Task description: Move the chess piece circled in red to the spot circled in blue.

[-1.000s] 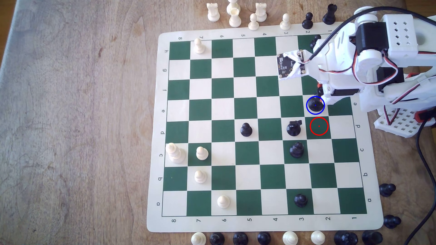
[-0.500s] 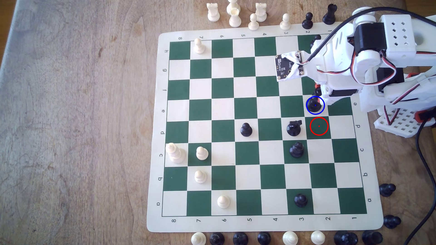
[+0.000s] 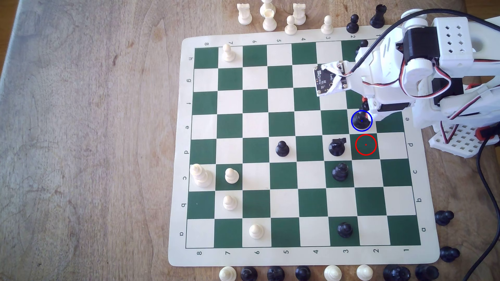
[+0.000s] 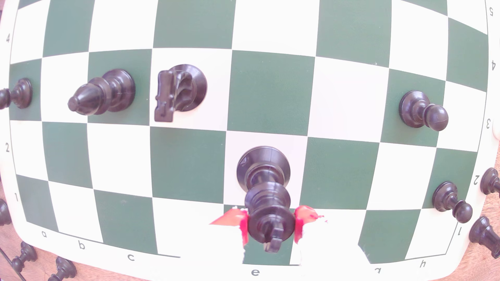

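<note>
The chess piece circled in red, a tall glossy black one, stands upright inside the blue circle on the cream spot circled in blue. The red circle marks a bare green square just beside it. In the wrist view the piece has its base on the cream square, and my gripper sits around its head. The red-tipped fingers press against both sides of the head. In the exterior view the gripper reaches down from the white arm at the exterior view's right.
A black knight, a black bishop and a black pawn stand near the spot. White pieces stand at the board's far left side. Captured pieces line the mat's edges. A black cable hangs at the right.
The arm's upper links and wrist camera board have shifted slightly toward the exterior view's left and down. The black piece has stayed in the blue circle.
</note>
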`<control>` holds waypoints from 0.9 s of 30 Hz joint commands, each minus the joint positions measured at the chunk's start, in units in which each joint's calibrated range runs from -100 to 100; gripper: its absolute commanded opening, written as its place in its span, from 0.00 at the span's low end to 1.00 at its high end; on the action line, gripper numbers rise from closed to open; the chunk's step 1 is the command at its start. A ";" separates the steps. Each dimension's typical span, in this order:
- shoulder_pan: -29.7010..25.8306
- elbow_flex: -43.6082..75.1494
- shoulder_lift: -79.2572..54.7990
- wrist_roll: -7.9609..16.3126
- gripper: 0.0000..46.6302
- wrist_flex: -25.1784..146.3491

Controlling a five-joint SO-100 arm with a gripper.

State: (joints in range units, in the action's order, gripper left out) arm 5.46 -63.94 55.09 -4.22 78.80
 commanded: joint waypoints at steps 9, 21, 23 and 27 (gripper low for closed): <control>-0.49 -0.79 -0.93 -0.44 0.08 -1.16; -0.18 0.75 3.74 -1.90 0.47 0.07; -0.26 1.66 4.08 -2.00 0.48 0.64; -0.65 2.38 5.18 -2.00 0.48 3.10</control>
State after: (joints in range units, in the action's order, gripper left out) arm 5.31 -65.21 58.86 -5.89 79.92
